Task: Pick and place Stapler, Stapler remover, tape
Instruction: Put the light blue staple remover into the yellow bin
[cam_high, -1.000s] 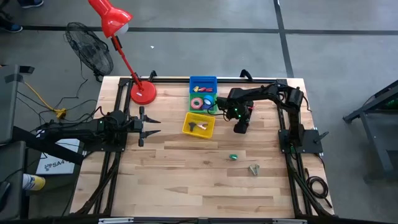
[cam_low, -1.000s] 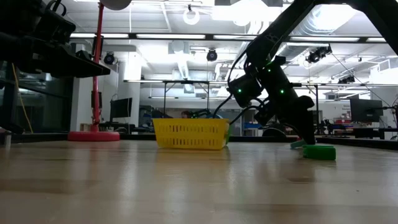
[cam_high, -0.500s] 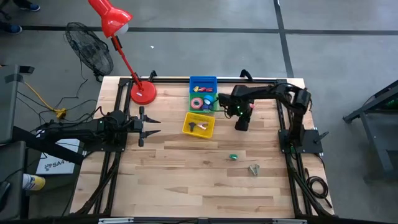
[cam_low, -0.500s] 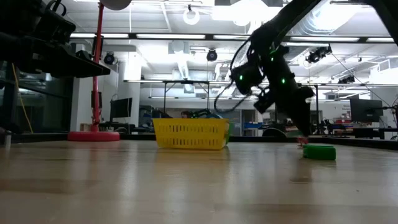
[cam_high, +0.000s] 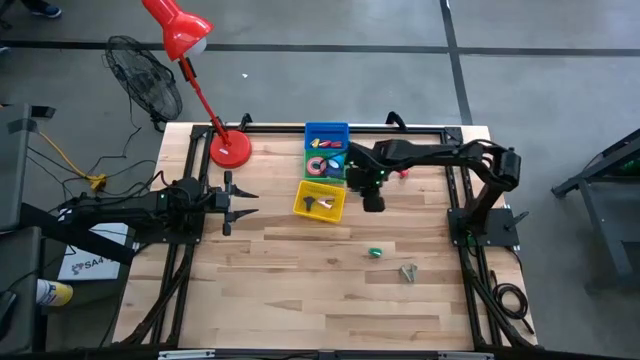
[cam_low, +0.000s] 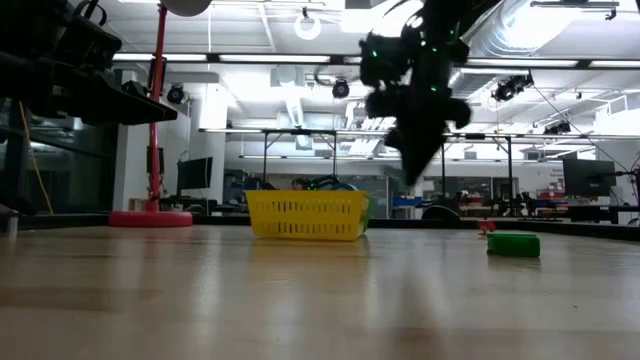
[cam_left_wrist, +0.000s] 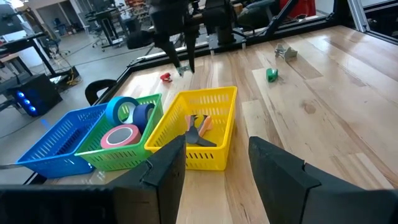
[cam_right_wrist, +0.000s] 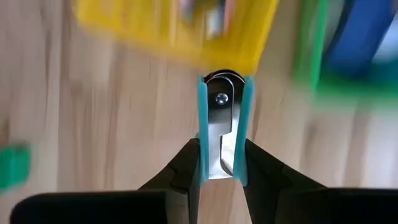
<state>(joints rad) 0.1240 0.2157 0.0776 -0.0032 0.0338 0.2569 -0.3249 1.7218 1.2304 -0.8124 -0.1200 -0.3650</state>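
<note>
1. Since a second ago the right gripper (cam_high: 372, 203) has shifted from near the table's right side toward the yellow basket (cam_high: 320, 201) and risen; in the low view it (cam_low: 415, 165) now hangs high above the table instead of down near the wood.
2. Right gripper is clamped on a staple remover (cam_right_wrist: 221, 127) with teal side grips and a metal middle, pinched between both fingers (cam_right_wrist: 186, 168); it hangs just beside the yellow basket's right edge, above the table.
3. Left wrist view shows the same gripper (cam_left_wrist: 185, 65) beyond the baskets with a small item at its tips.
4. Yellow basket holds a dark and orange item (cam_left_wrist: 198, 127); cannot tell what it is.
5. Green basket (cam_high: 331, 168) sits touching the yellow one at the far side, with tape rolls (cam_left_wrist: 122, 135) inside: pink, blue and dark blue.
6. Blue basket (cam_high: 326, 136) sits behind the green one, with yellow and red pieces inside.
7. Small red piece (cam_high: 403, 171) lies on the table right of the green basket.
8. Green piece (cam_high: 375, 253) and grey metal piece (cam_high: 408, 271) lie apart on open wood nearer the front.
9. Left gripper (cam_high: 247, 203) waits at the left side, fingers spread apart, holding nothing.
10. Red desk lamp (cam_high: 229, 147) stands at the far left corner.
</note>
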